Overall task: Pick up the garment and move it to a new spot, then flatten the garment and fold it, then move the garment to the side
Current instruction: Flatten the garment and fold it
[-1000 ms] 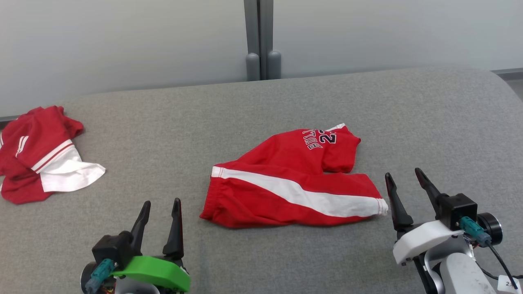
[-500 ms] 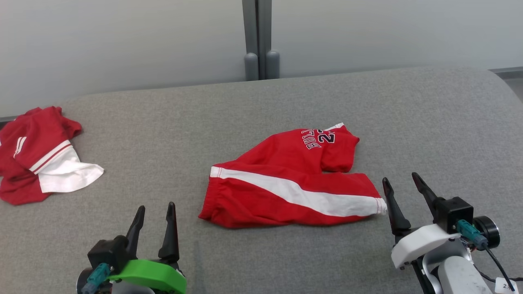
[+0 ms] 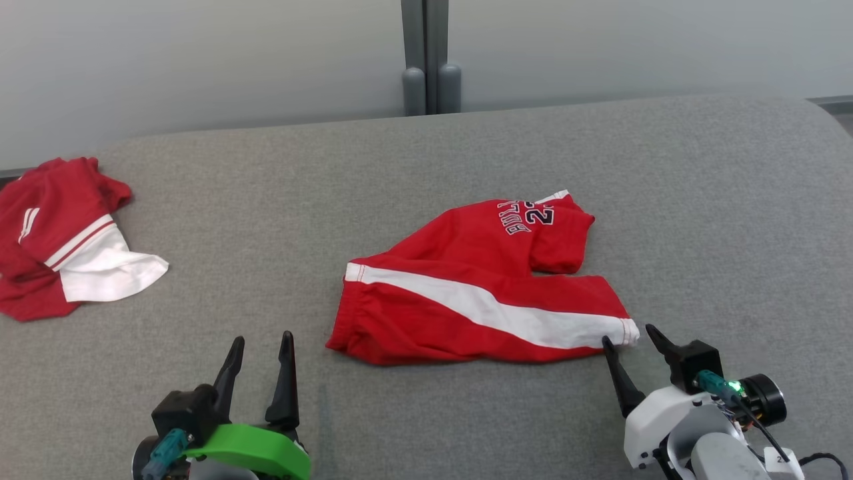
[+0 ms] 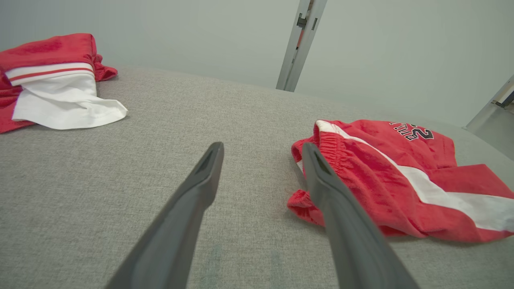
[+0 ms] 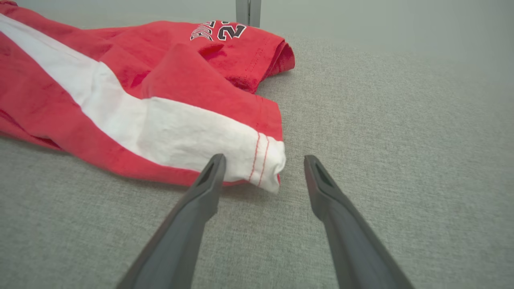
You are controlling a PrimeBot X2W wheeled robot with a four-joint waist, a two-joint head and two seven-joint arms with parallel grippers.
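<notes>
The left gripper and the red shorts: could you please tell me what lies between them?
Bare grey cushion surface lies between the left gripper and the red shorts; the head view shows that gap.

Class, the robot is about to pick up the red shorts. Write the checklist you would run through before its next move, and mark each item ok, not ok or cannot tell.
1. Right gripper open: ok, fingers spread.
2. Right gripper lined up with the white hem corner of the red shorts: ok, the corner lies just ahead, between its fingers.
3. Its fingers touching the cloth: cannot tell.
4. Left gripper open: ok.
5. Left gripper at the waistband: not ok, it stands apart, off to the side.
6. Second garment out of the way: ok, far left on the grey surface.
</notes>
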